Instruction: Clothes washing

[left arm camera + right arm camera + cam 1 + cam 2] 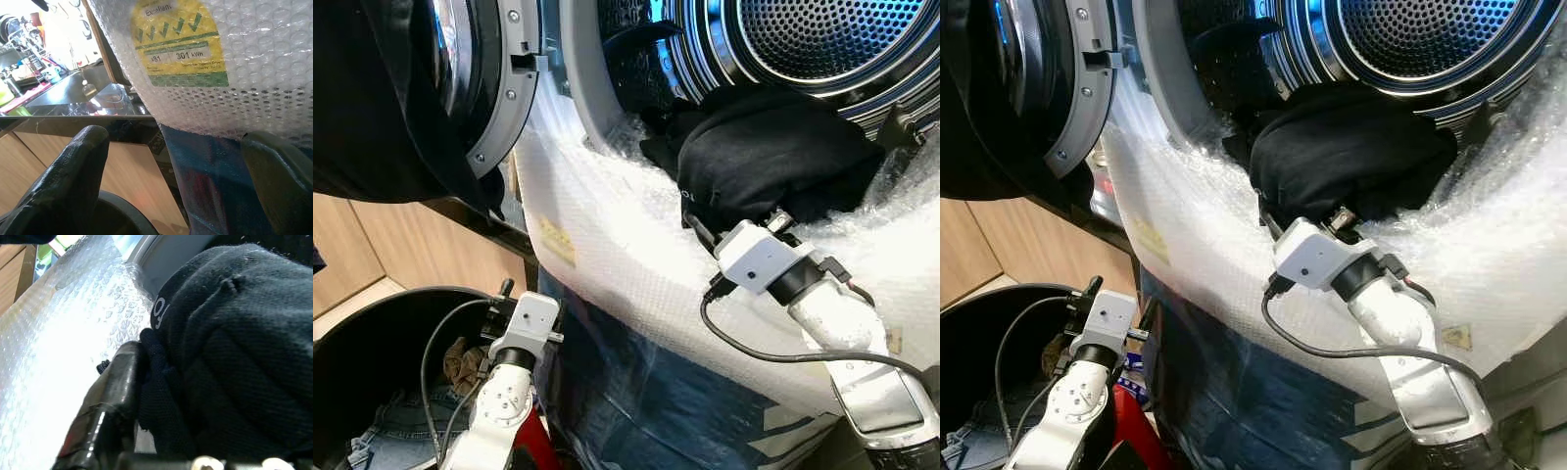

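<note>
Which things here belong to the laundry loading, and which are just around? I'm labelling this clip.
In the job:
black garment at the drum mouth
right gripper, closed on it
washing machine drum
black basket with jeans
left gripper, open over the basket

Just around:
bubble wrap
energy label
wooden cabinet

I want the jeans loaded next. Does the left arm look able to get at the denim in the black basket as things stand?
Probably yes. The left claw hangs open just above the black basket, whose top is open, and the denim lies uncovered inside below it. Only the arm's own cable loops nearby.
</note>
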Motion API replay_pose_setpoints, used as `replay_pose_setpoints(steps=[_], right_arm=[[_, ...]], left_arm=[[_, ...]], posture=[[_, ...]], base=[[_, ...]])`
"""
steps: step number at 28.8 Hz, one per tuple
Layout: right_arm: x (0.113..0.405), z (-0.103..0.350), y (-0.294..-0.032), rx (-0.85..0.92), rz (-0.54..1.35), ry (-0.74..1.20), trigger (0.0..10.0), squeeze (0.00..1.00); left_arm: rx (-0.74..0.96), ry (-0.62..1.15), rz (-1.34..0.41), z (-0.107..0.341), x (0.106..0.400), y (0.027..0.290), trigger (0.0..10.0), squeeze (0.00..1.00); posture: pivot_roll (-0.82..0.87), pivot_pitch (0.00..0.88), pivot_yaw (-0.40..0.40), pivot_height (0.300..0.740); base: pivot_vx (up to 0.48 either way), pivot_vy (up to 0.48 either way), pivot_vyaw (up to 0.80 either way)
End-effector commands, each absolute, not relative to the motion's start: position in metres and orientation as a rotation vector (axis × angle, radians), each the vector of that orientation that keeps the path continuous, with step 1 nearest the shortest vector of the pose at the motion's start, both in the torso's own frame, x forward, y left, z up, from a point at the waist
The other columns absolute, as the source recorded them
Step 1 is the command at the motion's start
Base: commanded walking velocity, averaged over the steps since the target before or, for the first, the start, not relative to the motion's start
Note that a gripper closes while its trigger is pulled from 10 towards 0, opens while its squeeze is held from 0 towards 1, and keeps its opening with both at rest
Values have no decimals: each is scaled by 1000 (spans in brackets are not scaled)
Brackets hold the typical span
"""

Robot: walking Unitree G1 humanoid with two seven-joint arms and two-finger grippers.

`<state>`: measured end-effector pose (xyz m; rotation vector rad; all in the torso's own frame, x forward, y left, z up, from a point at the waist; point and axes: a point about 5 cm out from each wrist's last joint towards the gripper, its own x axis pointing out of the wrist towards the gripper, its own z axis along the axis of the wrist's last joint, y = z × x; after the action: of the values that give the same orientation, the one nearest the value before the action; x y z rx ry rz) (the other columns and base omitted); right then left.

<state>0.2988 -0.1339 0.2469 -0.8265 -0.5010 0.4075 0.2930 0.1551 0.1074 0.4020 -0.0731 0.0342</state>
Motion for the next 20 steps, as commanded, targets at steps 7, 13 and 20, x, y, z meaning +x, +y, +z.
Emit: replay_pose_setpoints(steps=[7, 13, 20], right_arm=[[303, 254, -135, -726, 400, -482, 0, 0], [305, 262, -133, -584, 415, -476, 0, 0], [308, 274, -131, -451, 430, -473, 0, 0]], left_arm=[[407, -75, 32, 106, 294, 152, 10000, 0], [408, -77, 37, 107, 295, 153, 10000, 0], [409, -78, 47, 108, 295, 155, 10000, 0]], posture=[[78, 0, -121, 740], [84, 0, -121, 740], [87, 0, -121, 740]], base=[[0, 0, 0], [0, 0, 0], [0, 0, 0]])
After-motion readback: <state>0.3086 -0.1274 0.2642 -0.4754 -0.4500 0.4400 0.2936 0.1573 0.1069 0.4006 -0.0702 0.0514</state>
